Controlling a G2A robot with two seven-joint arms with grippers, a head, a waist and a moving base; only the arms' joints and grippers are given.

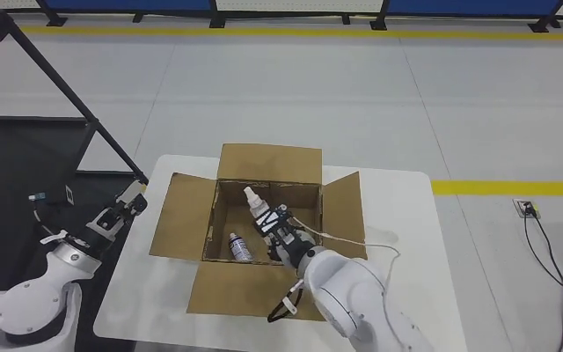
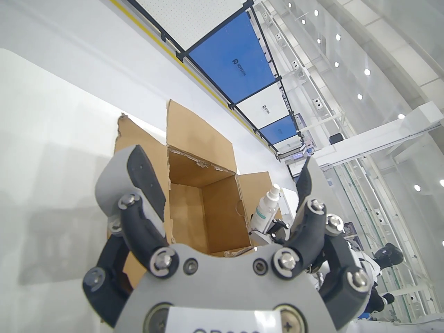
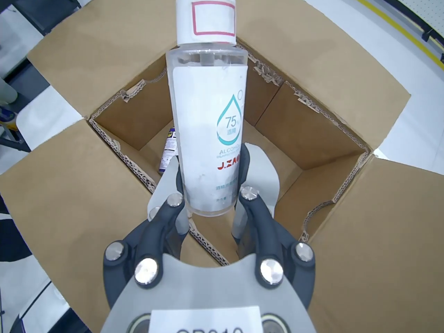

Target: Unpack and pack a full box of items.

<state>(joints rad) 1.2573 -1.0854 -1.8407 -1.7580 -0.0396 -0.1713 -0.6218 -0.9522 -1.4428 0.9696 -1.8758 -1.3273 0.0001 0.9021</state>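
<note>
Bottle [image 3: 208, 105] over box [image 3: 86, 53]
Right gripper [image 3: 211, 168] pinches its base; it may tilt, slip. Left gripper [image 2: 223, 168] spread, beside box.

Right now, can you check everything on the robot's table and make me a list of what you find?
Surface: white table, the box on it.
Job's things: open cardboard box, flaps spread; small can lying inside; spray bottle held over the opening.
Clutter: nothing seen.
Grippers: right gripper shut on the spray bottle; left gripper open, empty, near the table's edge.
Cables: white cable by the right gripper; black cable on the floor.
Surroundings: yellow floor line, blue panels.
</note>
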